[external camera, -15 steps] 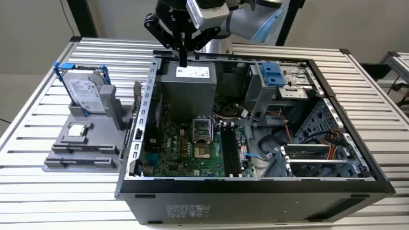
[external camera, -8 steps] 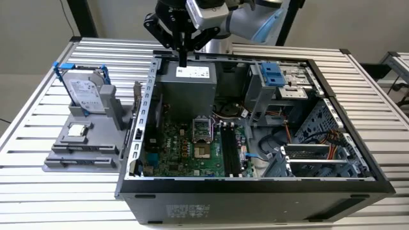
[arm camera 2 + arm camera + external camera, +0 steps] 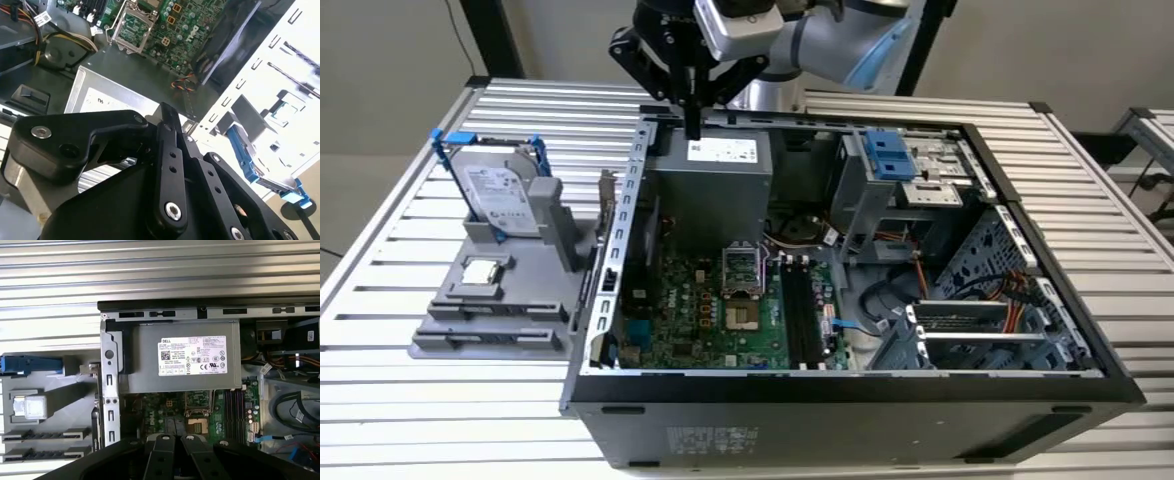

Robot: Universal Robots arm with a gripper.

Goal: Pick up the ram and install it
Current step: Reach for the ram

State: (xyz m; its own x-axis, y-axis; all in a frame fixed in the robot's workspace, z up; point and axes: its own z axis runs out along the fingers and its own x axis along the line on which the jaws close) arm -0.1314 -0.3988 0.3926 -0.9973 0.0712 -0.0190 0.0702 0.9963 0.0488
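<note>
The ram seems to be one of the dark sticks in the two long slots at the front of the grey holder, just outside the wall of the open computer case on the exterior view's left. My gripper hangs above the case's far edge, over the grey power supply. Its black fingers are pressed together with nothing between them. The black memory slots on the green motherboard lie well below it. The first wrist view shows these slots and my gripper.
A silver hard drive with blue rails stands upright in the holder, with a small square silver chip in front of it. Cables, a drive cage and the CPU socket crowd the case. All rests on a ribbed metal table.
</note>
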